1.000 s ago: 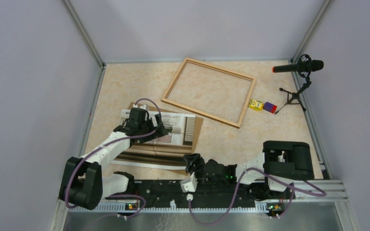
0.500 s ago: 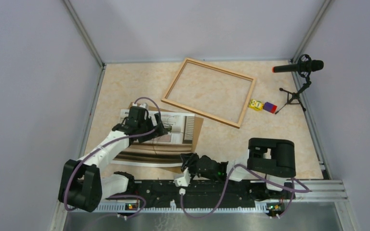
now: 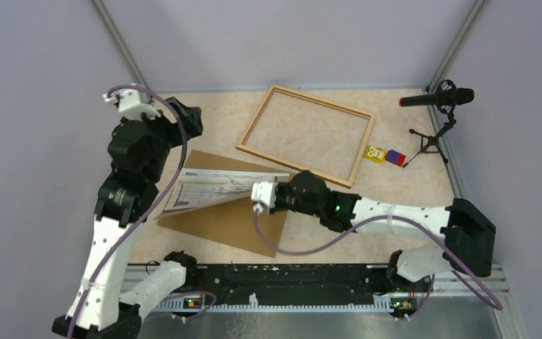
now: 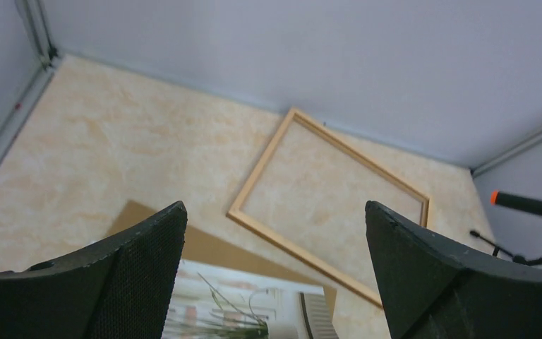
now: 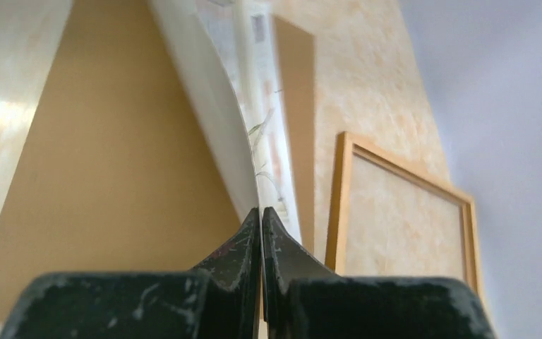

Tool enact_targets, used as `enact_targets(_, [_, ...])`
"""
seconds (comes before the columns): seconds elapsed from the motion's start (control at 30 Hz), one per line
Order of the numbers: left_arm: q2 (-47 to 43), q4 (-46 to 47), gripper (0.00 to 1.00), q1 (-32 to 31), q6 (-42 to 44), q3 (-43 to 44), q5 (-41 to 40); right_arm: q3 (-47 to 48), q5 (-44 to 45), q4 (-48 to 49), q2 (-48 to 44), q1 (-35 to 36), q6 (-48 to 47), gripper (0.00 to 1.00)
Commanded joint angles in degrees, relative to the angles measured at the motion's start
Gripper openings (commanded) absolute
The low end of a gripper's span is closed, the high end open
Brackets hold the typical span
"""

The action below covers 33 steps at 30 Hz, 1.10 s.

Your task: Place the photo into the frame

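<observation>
The photo (image 3: 208, 187) stands tilted over the brown backing board (image 3: 226, 222), its right edge lifted. My right gripper (image 3: 257, 198) is shut on that edge. In the right wrist view the closed fingertips (image 5: 261, 212) pinch the sheet, with the photo (image 5: 215, 120) curving away above the board (image 5: 113, 176). The light wooden frame (image 3: 295, 166) lies flat behind, with nothing inside it. My left gripper (image 3: 187, 120) hangs high at the back left, open and holding nothing. Its view looks down past its gripper (image 4: 275, 205) on the frame (image 4: 303, 258) and the photo (image 4: 254, 311).
A microphone (image 3: 437, 97) on a small tripod stands at the back right. A yellow toy (image 3: 374, 154) and a blue-and-red block (image 3: 395, 157) lie beside the frame's right end. Grey walls close in three sides.
My left arm rose off the photo and swung to the back left. My right arm reached forward from the base, shut on the photo's right edge and lifted it off the board.
</observation>
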Motion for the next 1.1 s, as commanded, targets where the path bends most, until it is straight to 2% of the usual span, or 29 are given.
enact_targets(0.0, [-4.23, 2.78, 0.99, -0.14, 2.62, 2.67, -7.33, 14.78, 2.38, -14.51, -2.63, -8.73, 28.24, 0.0])
enact_targets(0.1, [-6.23, 6.22, 0.99, -0.13, 2.34, 2.23, -6.74, 24.82, -6.77, -24.47, 2.05, -20.41, 43.75, 0.0])
enact_targets(0.2, [-5.98, 6.84, 0.99, -0.14, 2.17, 2.72, -5.3, 32.02, -15.26, -30.09, 7.43, -29.98, 53.11, 0.0])
enact_targets(0.33, [-4.89, 6.93, 0.99, -0.14, 2.18, 2.38, -3.14, 34.98, -30.62, -31.87, 13.3, -43.42, 66.03, 0.0])
enact_targets(0.4, [-4.41, 6.77, 0.99, -0.14, 2.26, 1.79, -2.12, 35.5, -37.67, -32.13, 16.18, -48.36, 68.56, 0.0])
enact_targets(0.5, [-4.18, 7.6, 0.99, -0.14, 2.17, -0.06, -0.6, 41.23, -39.51, -41.74, 22.12, -52.76, 63.0, 0.0])
enact_targets(0.6, [-4.08, 8.84, 0.99, -0.35, 2.02, -2.23, 0.61, 45.11, -37.32, -46.69, 26.11, -56.65, 56.66, 0.0])
enact_targets(0.67, [-3.99, 9.81, 0.99, -0.73, 2.07, -3.7, 0.78, 46.43, -32.43, -47.54, 26.81, -58.31, 53.12, 0.0])
enact_targets(0.77, [-3.9, 10.69, 0.99, -1.35, 2.06, -6.22, 0.77, 53.57, -28.21, -54.19, 31.16, -60.39, 47.87, 0.0])
enact_targets(0.87, [-3.54, 11.12, 0.99, -1.74, 1.99, -8.77, 0.95, 60.33, -28.0, -59.35, 34.78, -63.5, 45.97, 0.0])
enact_targets(1.07, [-2.1, 13.1, 0.99, -2.32, 1.76, -12.66, 1.58, 64.69, -26.53, -60.38, 38.34, -66.11, 45.95, 0.0])
